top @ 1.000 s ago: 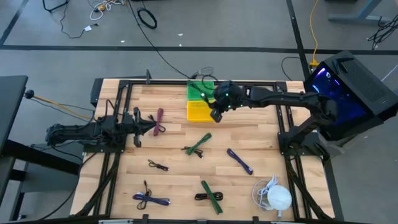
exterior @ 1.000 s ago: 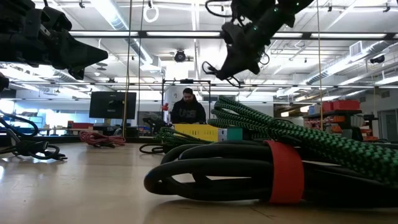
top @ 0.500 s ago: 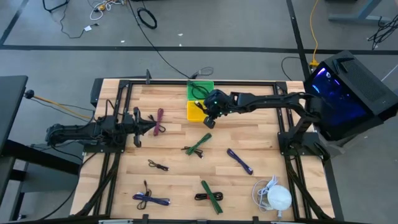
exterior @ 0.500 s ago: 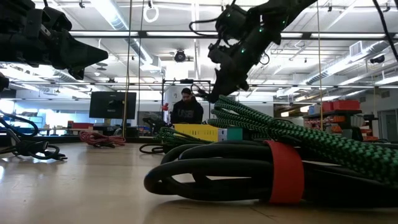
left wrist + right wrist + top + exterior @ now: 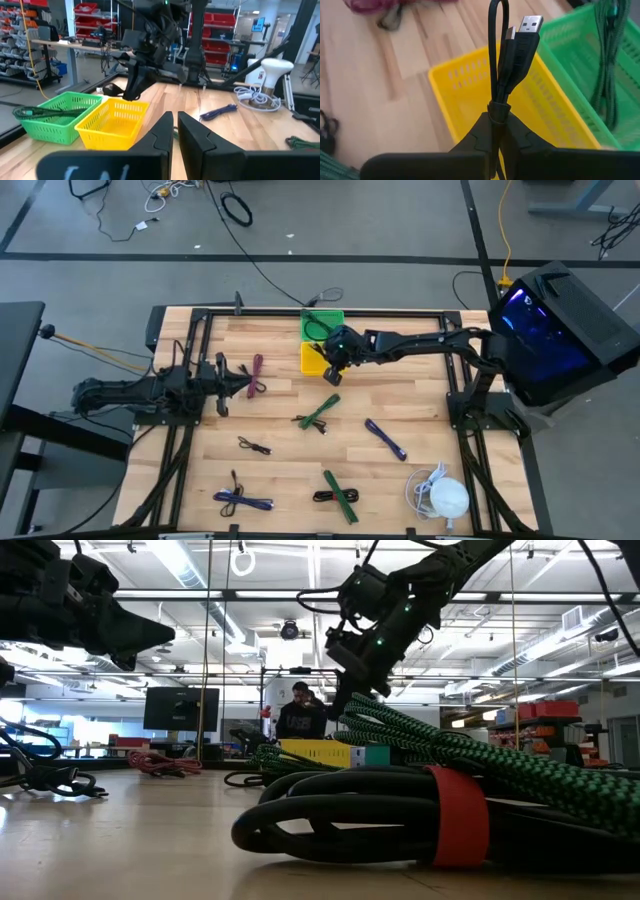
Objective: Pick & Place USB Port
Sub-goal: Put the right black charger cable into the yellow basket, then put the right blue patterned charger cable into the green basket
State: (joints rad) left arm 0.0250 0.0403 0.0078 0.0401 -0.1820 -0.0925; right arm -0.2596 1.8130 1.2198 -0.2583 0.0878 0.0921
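My right gripper is shut on a short black USB cable, folded into a bundle, whose silver plug sticks out past the fingers. The gripper hangs over the yellow basket, which stands on the table against the green basket. The low view shows it well above the table. A green cable lies in the green basket. My left gripper is shut and waits at the table's left, beside a maroon cable. My right gripper pinches the folded black cable between its two fingers at a wrapped spot of the bundle, several strands together. The fingers slant down from the table's right. The cable is lifted clear above the yellow basket, and its plug end points away from the fingers.
More bundled cables lie on the wood: green, blue, small black, purple and black, green and black. A white lamp with its cord sits at the near right. A person stands behind the table.
My right gripper, still shut on the black cable, has moved toward the table's left and somewhat down, from the yellow basket's right side to over the basket. The left arm has kept still.
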